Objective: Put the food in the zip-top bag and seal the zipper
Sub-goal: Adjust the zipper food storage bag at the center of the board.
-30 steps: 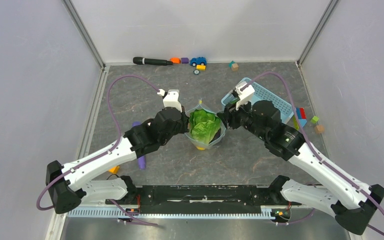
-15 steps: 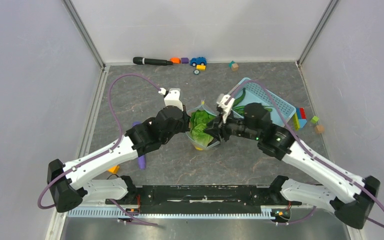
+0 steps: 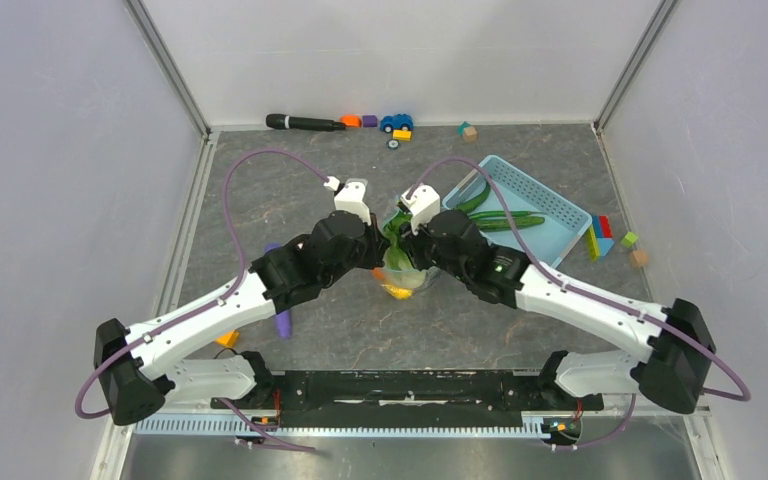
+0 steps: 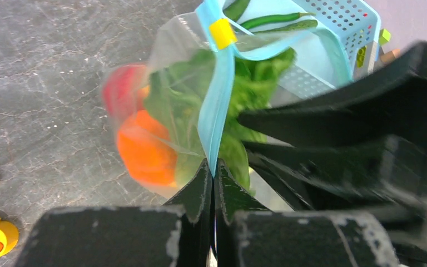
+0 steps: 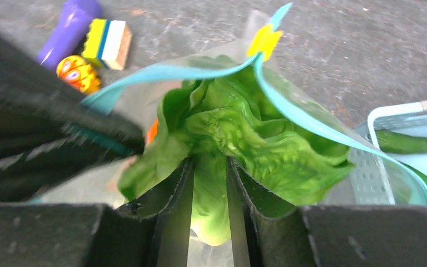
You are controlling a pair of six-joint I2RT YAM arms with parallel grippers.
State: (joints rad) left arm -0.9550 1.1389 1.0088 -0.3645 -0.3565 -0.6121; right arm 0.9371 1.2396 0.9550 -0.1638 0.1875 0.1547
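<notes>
My left tool (image 4: pixel 212 169) is clamped shut on the zipper (image 4: pixel 217 105); right tool (image 5: pixel 208 167), slightly open astride the lettuce (image 5: pixel 239 139), should push it deep into the bag (image 4: pixel 169 44).

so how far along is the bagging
Done: the lettuce, orange and red fruit sit inside the zip-top bag. In hand: the left gripper pinches the zipper edge, holding the mouth up, while the right gripper, jaws slightly apart, reaches into the mouth onto the lettuce. Left: the green pods lie in the basket, and the zipper is unsealed.
</notes>
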